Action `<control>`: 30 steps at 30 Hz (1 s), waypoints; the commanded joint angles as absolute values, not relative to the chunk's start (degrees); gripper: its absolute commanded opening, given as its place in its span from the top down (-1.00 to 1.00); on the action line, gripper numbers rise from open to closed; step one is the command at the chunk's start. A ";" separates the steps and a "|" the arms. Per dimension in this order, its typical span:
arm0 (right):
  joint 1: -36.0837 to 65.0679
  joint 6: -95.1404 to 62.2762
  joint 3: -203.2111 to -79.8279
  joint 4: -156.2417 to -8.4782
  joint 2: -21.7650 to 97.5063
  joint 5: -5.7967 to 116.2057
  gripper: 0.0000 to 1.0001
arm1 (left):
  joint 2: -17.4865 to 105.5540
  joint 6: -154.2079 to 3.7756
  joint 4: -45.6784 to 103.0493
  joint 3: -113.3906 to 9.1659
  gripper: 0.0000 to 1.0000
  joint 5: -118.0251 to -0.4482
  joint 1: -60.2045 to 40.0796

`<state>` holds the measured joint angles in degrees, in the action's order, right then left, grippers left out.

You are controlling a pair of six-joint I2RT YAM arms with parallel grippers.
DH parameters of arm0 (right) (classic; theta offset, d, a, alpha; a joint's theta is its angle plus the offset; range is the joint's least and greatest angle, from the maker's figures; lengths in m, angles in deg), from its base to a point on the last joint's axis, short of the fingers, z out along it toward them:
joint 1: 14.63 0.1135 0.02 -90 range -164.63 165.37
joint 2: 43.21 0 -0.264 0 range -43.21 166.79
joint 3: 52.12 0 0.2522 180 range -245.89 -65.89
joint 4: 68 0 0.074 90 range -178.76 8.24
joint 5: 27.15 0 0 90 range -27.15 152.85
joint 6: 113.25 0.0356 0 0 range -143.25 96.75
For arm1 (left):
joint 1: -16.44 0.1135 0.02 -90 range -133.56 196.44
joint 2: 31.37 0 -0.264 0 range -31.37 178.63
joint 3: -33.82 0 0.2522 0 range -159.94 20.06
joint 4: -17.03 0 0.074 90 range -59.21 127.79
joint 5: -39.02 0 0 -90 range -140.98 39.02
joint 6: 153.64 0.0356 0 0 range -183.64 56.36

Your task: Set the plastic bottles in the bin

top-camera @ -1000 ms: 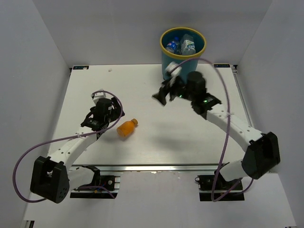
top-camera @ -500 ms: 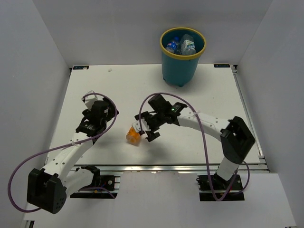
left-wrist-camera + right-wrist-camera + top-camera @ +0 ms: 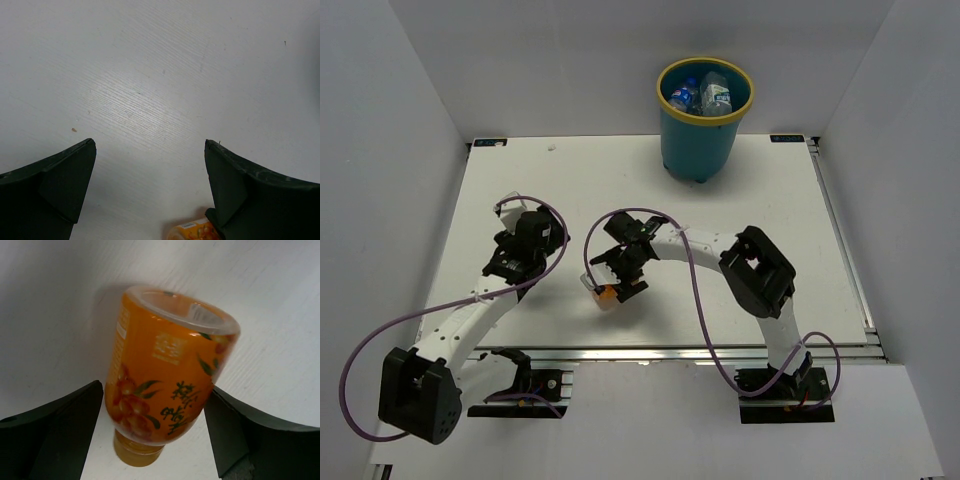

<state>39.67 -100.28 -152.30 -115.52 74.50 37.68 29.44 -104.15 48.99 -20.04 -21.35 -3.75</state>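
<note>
One orange bottle sits on the desk between the fingers of the right tool, which stand wide, close against its sides; a grip cannot be confirmed. The left tool gapes wide over the desk, the bottle just beside its finger. Far beyond, the bin holds clear bottles.

The right gripper hung over the orange bottle, the bin well apart at one o'clock.

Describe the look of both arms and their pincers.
The left arm and right arm have white links, black joint housings and looping purple cables. The left pincer and right pincer have dark, wedge-shaped fingers.
</note>
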 commanded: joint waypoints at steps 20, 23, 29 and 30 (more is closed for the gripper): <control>21.68 -48.86 -138.92 -55.78 48.48 49.91 0.71 | 30.33 -103.89 49.34 -20.20 -0.96 -18.98 -3.25; 17.10 -39.27 -141.90 -47.68 47.84 68.76 0.49 | 30.94 -103.98 49.60 -20.64 -0.96 -18.63 -3.16; 6.38 -29.67 -165.66 -61.88 59.40 74.00 0.41 | 31.56 -104.15 49.77 -20.72 -0.96 -17.84 -3.08; 5.41 -29.66 -168.95 -63.64 61.36 74.27 0.32 | 31.56 -104.07 49.69 -20.81 -0.96 -17.67 -3.07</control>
<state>7.71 -37.60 -160.14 -59.46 55.42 68.85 31.59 -104.15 49.77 -20.06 -19.21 -3.51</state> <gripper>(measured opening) 0.712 0.983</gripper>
